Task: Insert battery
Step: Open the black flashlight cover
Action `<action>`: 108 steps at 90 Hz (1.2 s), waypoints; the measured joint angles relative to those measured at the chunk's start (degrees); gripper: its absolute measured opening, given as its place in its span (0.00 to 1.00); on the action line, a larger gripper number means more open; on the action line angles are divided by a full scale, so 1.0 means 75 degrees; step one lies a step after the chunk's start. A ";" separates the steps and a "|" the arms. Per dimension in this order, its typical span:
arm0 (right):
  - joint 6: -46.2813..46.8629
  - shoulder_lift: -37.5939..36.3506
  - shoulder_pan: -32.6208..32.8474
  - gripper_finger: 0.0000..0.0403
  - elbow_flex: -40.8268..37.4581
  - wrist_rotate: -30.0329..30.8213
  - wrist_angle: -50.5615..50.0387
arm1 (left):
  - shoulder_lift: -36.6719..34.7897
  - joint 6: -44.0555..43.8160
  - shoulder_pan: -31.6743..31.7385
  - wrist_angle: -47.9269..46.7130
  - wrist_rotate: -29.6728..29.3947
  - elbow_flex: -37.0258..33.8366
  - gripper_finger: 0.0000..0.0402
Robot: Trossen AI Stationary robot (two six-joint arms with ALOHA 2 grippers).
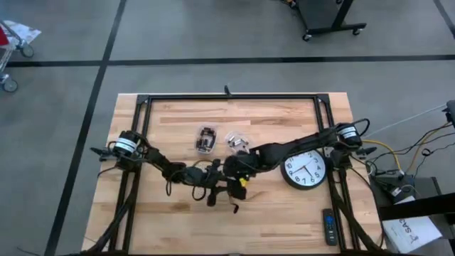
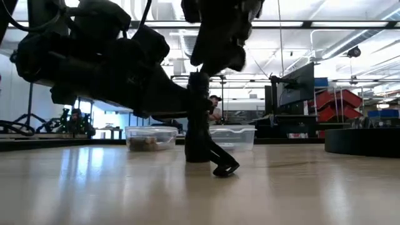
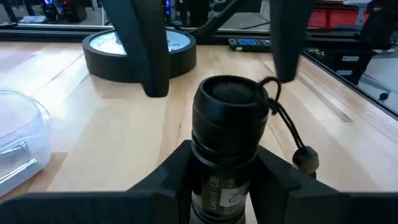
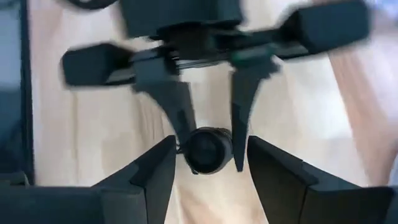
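A black flashlight [image 3: 230, 118] stands upright near the table's middle, a cord loop [image 3: 291, 134] hanging from its upper end. My left gripper [image 3: 227, 163] is shut on its barrel. My right gripper [image 4: 208, 171] hangs open above it, pointing down, with one finger [image 3: 149, 50] on each side of the flashlight's top end [image 4: 208, 149] and apart from it. The battery does not show in any view. My left gripper pinches the flashlight's barrel [image 3: 214, 186], just below the wider top end, between its two fingers. The fingers come level from the table's left and lie across the barrel. The flashlight stands upright [image 2: 199, 125]; its lower end [image 2: 199, 157] reaches the tabletop.
Two clear plastic boxes [image 1: 206, 139] [image 1: 238, 140] lie behind the grippers. A round wall clock [image 1: 304, 171] lies flat to the right, with a remote [image 1: 329, 226] near the front right corner. A black frame [image 1: 227, 97] runs along the table's far side.
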 joint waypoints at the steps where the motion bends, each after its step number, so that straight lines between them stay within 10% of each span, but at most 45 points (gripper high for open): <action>1: 0.0115 0.0000 0.0008 0.43 0.0002 0.0036 0.0007 | 0.0000 -0.0001 0.0000 0.0000 0.0000 0.0000 0.23; 40: 0.1173 0.0020 0.0263 0.39 -0.0056 0.1359 -0.0160 | 0.0006 -0.0328 0.0000 0.0000 -0.0407 -0.0003 0.23; 108: 0.1155 0.0099 0.0295 0.58 0.0003 0.1487 -0.0130 | 0.0012 -0.0334 0.0000 -0.0026 -0.0644 -0.0006 0.23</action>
